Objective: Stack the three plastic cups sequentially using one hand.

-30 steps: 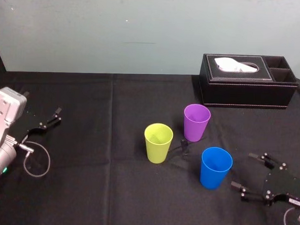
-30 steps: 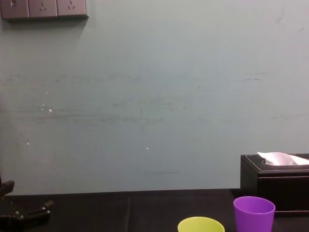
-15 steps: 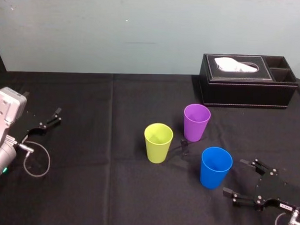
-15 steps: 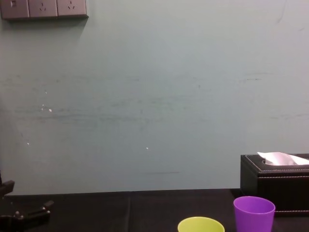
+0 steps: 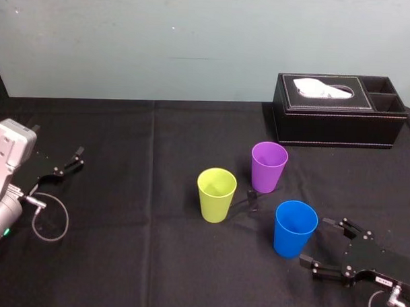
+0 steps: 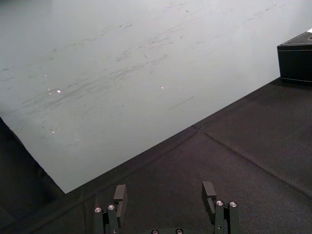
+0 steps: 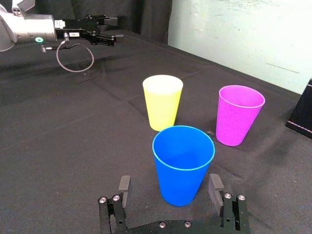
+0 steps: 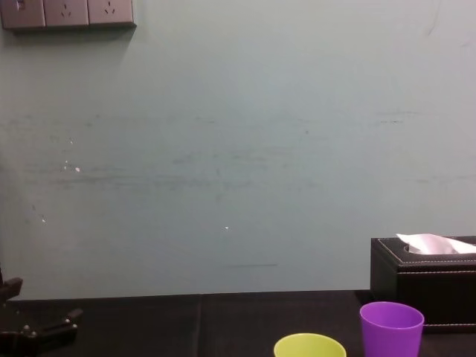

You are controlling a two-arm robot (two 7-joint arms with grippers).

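Three plastic cups stand upright and apart on the black cloth: a yellow-green cup (image 5: 216, 194) (image 7: 162, 101), a purple cup (image 5: 268, 166) (image 7: 239, 114) behind it to the right, and a blue cup (image 5: 295, 228) (image 7: 183, 163) nearest me. My right gripper (image 5: 313, 241) (image 7: 169, 185) lies low at the blue cup's right side. It is open, one finger (image 7: 124, 185) on each side of the cup, neither touching it. The left gripper (image 5: 75, 157) (image 6: 165, 192) rests open at the far left with nothing in it.
A black stitched tissue box (image 5: 338, 111) (image 8: 424, 279) stands at the back right, behind the purple cup. A thin cable loop (image 5: 49, 219) lies by the left arm. Bare black cloth (image 5: 135, 212) stretches between the left arm and the cups.
My right gripper has slid left along the table to the blue cup, staying open. The cups and the left arm have not moved.
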